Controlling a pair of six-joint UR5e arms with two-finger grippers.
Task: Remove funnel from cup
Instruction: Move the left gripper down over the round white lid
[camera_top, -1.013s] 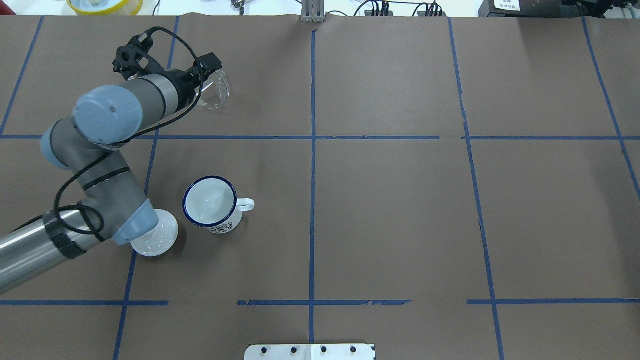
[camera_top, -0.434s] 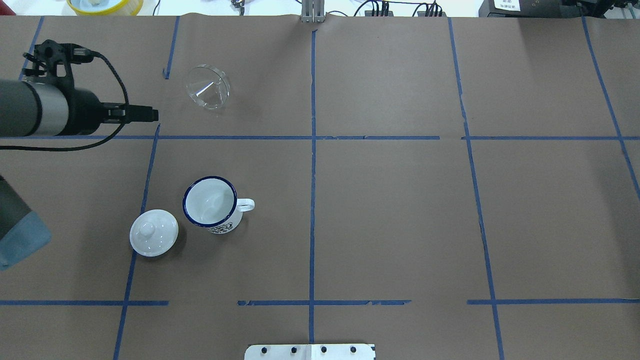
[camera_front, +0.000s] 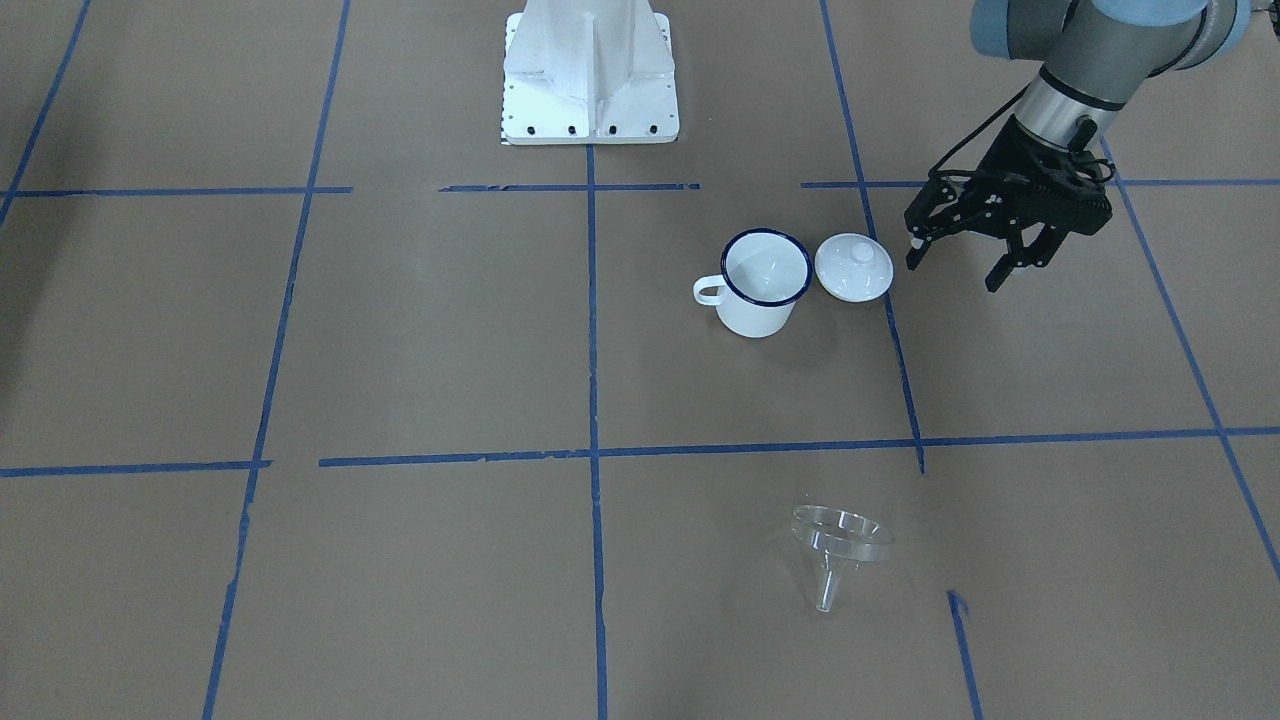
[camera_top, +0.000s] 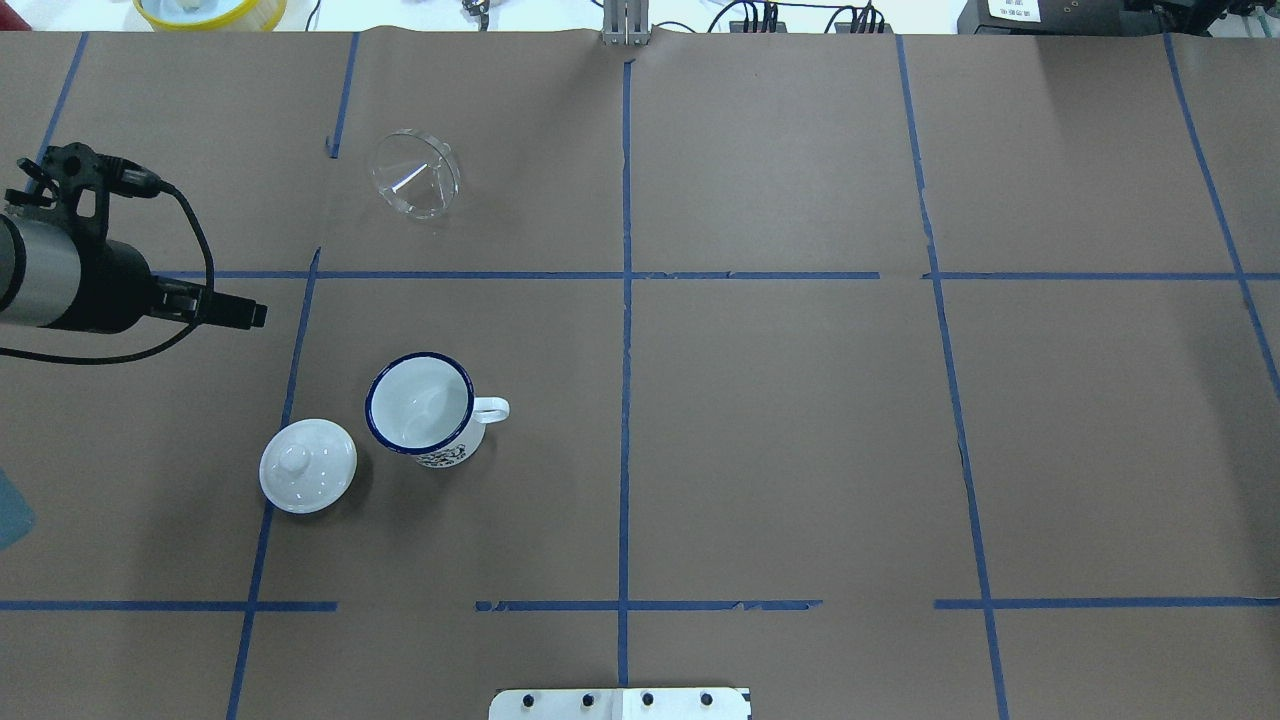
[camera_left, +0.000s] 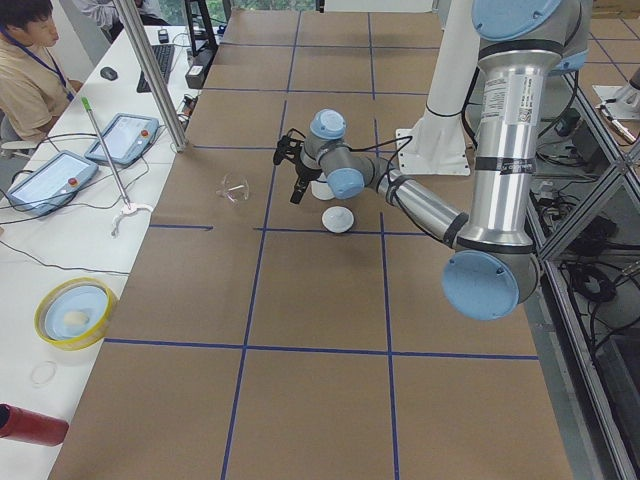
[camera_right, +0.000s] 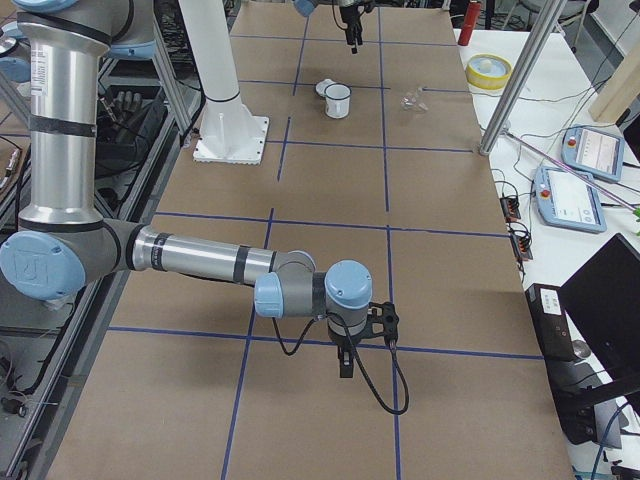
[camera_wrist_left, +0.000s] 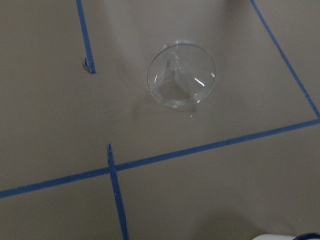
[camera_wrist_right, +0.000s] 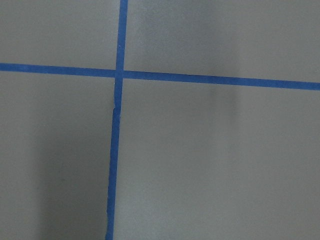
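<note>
Okay, my left hand (camera_front: 955, 272) hangs wide and empty at upper right; the funnel (camera_front: 838, 545) lies lower centre, spout toward frame bottom, clear of the enamel mug (camera_front: 762, 290).

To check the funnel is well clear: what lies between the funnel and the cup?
Only bare brown table covering, crossed by one blue tape line, lies between the funnel and the cup. The overhead view shows this.

Overhead sits above robot base, looks forward-down; front-facing sits opposite, steeply down; both share funnel (camera_top: 415, 172) and cup (camera_top: 420, 405). Side views look along table (camera_left: 320, 290). Left wrist high, off to one side of funnel.
</note>
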